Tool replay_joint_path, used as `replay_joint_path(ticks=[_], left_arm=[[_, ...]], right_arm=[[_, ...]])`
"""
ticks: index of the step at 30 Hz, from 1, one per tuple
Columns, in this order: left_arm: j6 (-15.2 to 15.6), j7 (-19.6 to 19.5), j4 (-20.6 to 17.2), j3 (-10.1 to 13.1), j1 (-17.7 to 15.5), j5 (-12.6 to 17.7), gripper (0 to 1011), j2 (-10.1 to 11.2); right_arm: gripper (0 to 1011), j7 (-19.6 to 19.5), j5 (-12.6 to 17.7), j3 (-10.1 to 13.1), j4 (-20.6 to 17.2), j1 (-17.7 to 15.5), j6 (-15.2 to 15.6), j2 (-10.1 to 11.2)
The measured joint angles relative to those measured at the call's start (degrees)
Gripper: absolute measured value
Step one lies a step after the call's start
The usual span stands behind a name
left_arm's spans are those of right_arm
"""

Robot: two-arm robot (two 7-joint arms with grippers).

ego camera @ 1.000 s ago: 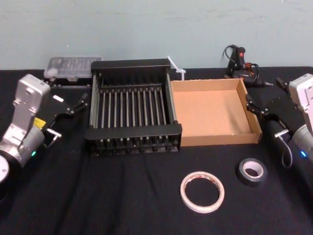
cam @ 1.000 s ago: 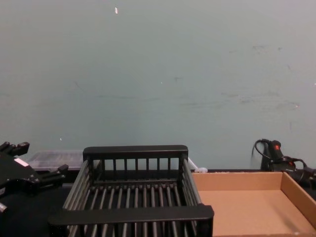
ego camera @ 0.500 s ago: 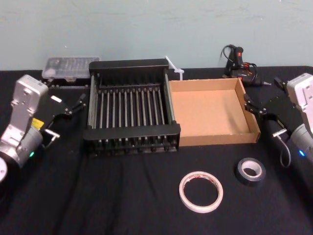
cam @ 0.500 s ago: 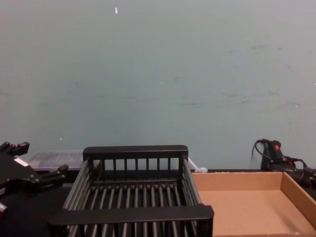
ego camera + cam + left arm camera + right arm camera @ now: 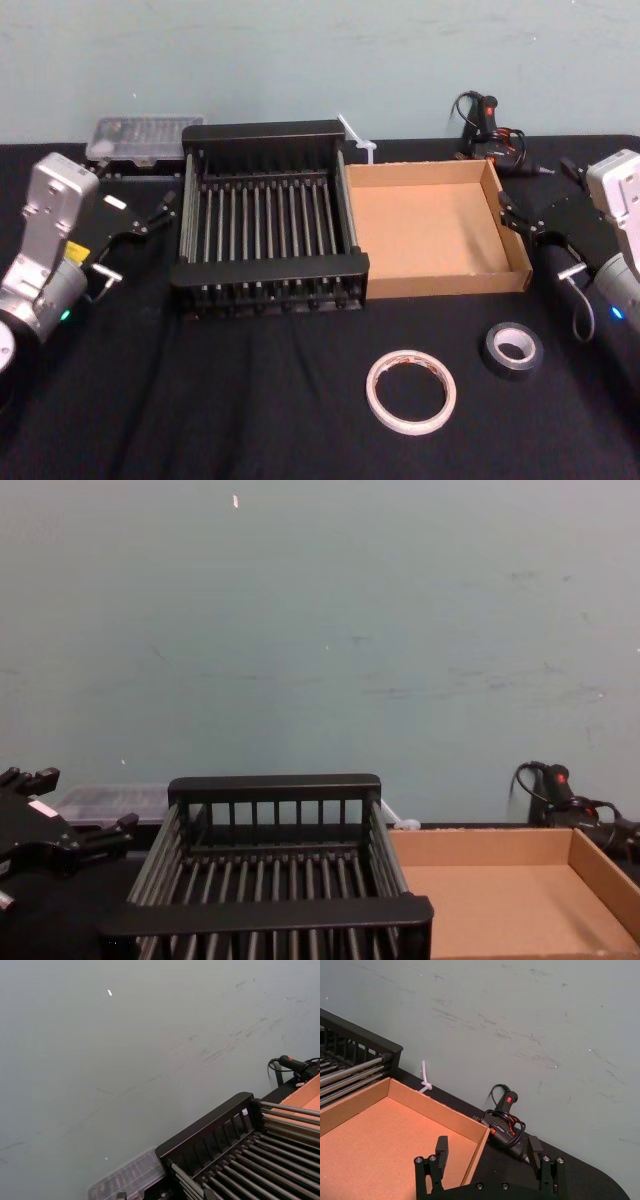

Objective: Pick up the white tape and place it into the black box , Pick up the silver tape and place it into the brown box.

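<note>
A: Where are the tapes?
B: white tape (image 5: 411,391) lies flat on the table (image 5: 200,400), in front of the brown box (image 5: 450,283) and apart from it. silver tape (image 5: 513,349) is flat too, to the right of the white one, near the brown box's front right corner. The rolls don't touch.
A: Boxes?
B: black box (image 5: 270,272) sits left of the brown box, side by side at the far half of the table. Can't tell if the walls touch.
A: Pincers?
B: left pincer (image 5: 160,210) hangs left of the black box, jaws wide, gripping nothing. right pincer (image 5: 508,212) is just right of the brown box's right wall, jaws wide, gripping nothing. The right wrist view has the brown box's far corner and a glue gun (image 5: 506,1119) ahead of its fingers (image 5: 441,1149).
A: Any text?
B: Red marks on the white tape's core and a yellow sticker (image 5: 76,250) on the left arm. Neither is legible.
</note>
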Motion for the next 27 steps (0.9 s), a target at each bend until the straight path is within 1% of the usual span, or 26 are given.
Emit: replay_joint_path(ticks=[9,13,17,22,25,26,27], left_arm=[[0.00,0.00,0.00,0.00,0.00,0.00,1001,0.00],[0.00,0.00,0.00,0.00,0.00,0.00,1001,0.00],[0.00,0.00,0.00,0.00,0.00,0.00,1001,0.00],[0.00,0.00,0.00,0.00,0.00,0.00,1001,0.00],[0.00,0.00,0.00,0.00,0.00,0.00,1001,0.00],[0.00,0.00,0.00,0.00,0.00,0.00,1001,0.00],[0.00,0.00,0.00,0.00,0.00,0.00,1001,0.00]], right_arm=[[1002,0.08,0.00,0.06,0.02,0.00,0.00,-0.05],[1002,1.35,0.19,0.63,0.43,0.10,-0.02,-0.44],[1002,2.57,0.68,1.48,-0.31,-0.33,0.00,-0.35],[1002,3.76,1.62,3.04,-3.00,-2.25,0.35,0.48],[1002,4.68,2.93,4.47,-5.84,-4.41,1.13,1.58],[1002,4.68,2.93,4.47,-5.84,-4.41,1.13,1.58],[1002,5.08,3.60,5.20,-7.33,-5.57,1.54,2.16]])
